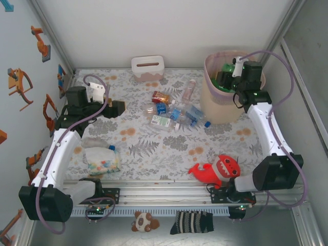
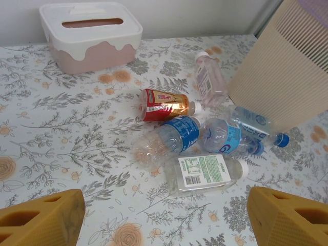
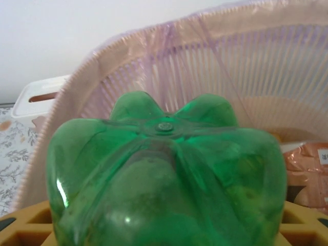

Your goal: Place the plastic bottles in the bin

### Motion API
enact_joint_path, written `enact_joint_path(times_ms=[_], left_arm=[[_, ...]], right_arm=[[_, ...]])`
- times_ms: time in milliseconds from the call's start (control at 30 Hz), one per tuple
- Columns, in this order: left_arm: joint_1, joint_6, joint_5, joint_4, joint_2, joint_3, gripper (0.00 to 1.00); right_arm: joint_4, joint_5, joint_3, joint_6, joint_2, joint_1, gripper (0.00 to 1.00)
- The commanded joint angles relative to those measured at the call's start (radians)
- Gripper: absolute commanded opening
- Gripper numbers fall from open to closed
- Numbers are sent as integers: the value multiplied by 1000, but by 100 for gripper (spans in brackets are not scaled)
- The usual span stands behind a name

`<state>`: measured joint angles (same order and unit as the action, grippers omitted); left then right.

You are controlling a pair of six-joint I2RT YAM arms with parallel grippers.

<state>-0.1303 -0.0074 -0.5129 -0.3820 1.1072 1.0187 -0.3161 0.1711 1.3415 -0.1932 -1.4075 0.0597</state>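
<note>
The right gripper (image 3: 164,233) is clamped on one green bottle (image 3: 164,169), base outward, held above the bin (image 3: 154,46). One copper-brown bottle (image 3: 307,164) lies inside the bin, below and right of the fingers. The left gripper (image 2: 166,220) stands with jaws wide apart and holds nothing. Six bottles (image 2: 174,136) lie clustered ahead of it. The white box (image 2: 89,31) stands farther ahead, to its left. The bin wall rises at its far right, just beside the cluster.

barcode on green-and-white label of clear bottle (image 2: 205,173) at 5 o'clock from centre, lettering unreadable, red-label bottle (image 2: 163,104) at 12 o'clock, print blurred
</note>
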Motion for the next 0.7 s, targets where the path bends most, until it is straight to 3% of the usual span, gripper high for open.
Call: enact_joint_path(times_ms=[0,167,333,533,667], left_arm=[[1,13,-3,-11,-7,-6,82],[1,12,-2,-11,-7,-6,82],[1,10,-6,-11,-1,-3,82],[1,10,-6,-10,-2,-5,82],[1,8,-6,-10,-3,-5,82]], right_arm=[[50,19,-8,-28,-11,-12,48],[23,21,9,-27,-8,-14,62],[-30,25,38,-25,14,-14,70],[-76,19,63,-10,46,-14,73],[-103,-1,94,2,56,-14,66]])
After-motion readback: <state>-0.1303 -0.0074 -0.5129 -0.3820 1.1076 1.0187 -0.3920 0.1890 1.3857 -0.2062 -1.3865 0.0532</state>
